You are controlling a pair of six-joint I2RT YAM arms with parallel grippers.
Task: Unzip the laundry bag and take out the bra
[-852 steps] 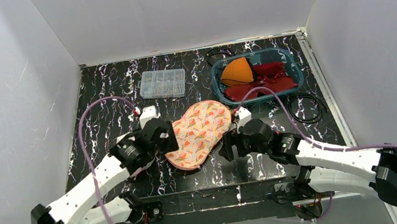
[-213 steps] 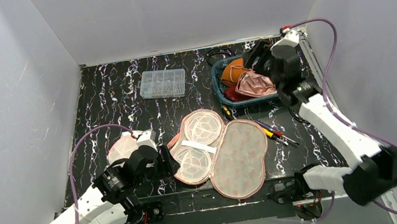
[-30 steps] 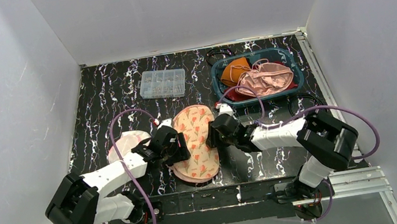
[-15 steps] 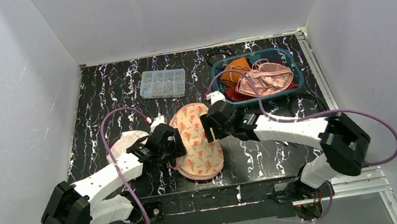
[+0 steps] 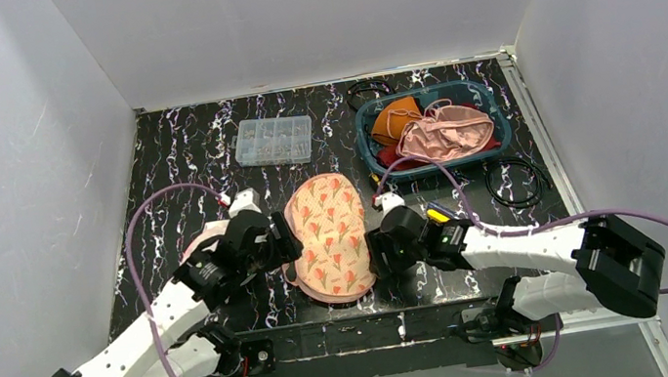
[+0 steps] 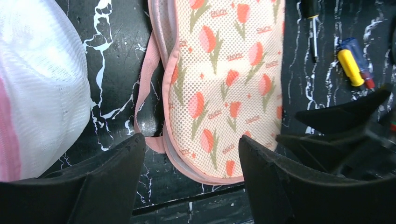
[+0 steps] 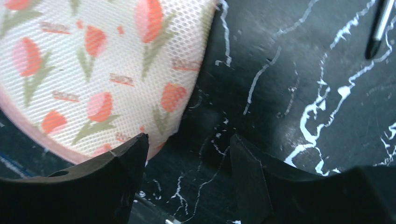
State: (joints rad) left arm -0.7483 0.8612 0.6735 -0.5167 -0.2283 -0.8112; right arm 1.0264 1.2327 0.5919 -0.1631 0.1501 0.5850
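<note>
Drawn back since a moment ago, the right gripper (image 7: 187,140) now flanks the near end of the flat, peanut-shaped, tulip-print mesh laundry bag (image 5: 327,234) on the black white-veined table (image 5: 178,161). A teal plastic basket (image 5: 367,149), well apart, holds the crumpled satiny pink bra (image 5: 446,133). The left gripper (image 6: 190,144) is spread over the bag; both grippers are spread and empty.

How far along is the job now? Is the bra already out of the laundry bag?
Done: a pink bra lies in the basket, away from the laundry bag. In hand: nothing; the left gripper and right gripper stand open at either side of the bag. Left: apparently nothing, though the bag's inside is hidden.
</note>
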